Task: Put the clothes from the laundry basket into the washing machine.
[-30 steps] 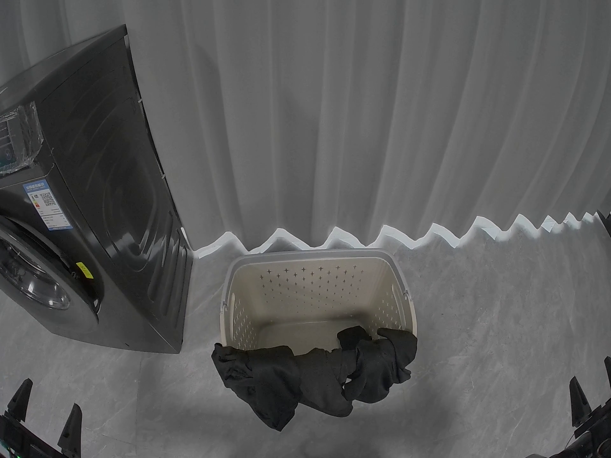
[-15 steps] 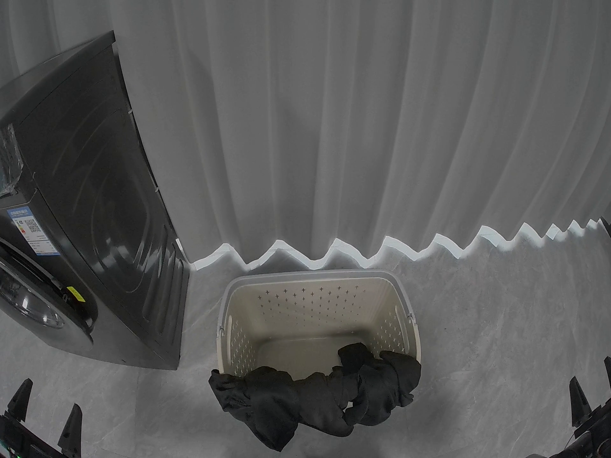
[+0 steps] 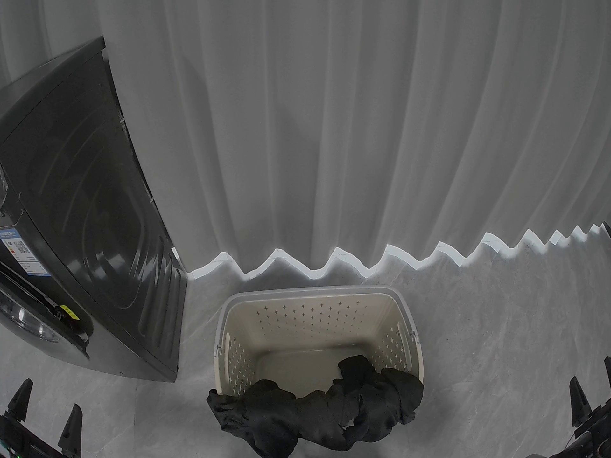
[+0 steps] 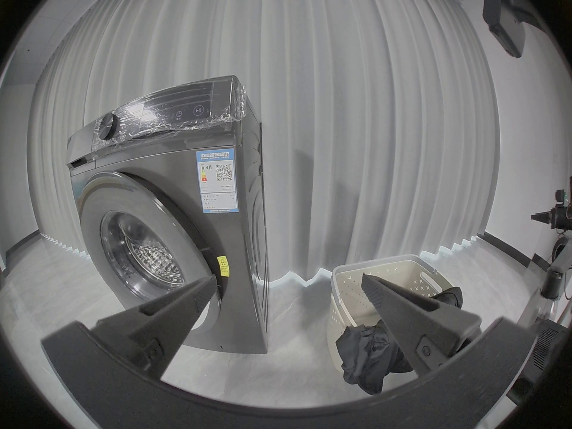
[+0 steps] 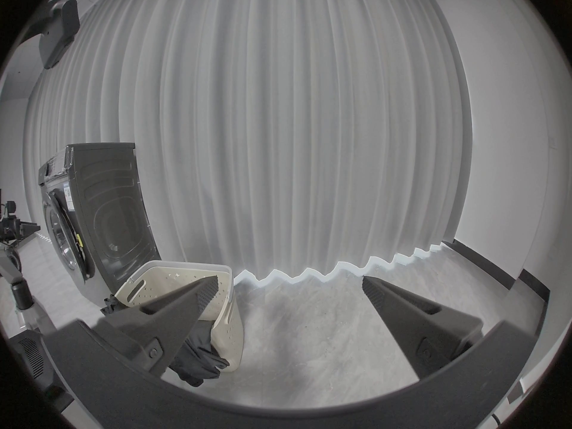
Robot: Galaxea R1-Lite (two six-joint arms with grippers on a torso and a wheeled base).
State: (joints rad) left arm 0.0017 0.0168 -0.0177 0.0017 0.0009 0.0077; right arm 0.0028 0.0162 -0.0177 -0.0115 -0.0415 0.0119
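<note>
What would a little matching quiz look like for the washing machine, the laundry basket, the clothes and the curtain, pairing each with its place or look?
Things:
1. washing machine
2. laundry basket
3. clothes
4. curtain

Descriptions:
A. dark, draped over the basket's near rim
B. white, hanging behind everything
C. dark grey, standing on the robot's left
D. cream, with perforated walls

Pairs: 1-C, 2-D, 3-A, 4-B.

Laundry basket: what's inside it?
Dark clothes lie over the laundry basket's near rim, partly inside, partly hanging outside. The floor behind them is bare; anything under them is hidden.
</note>
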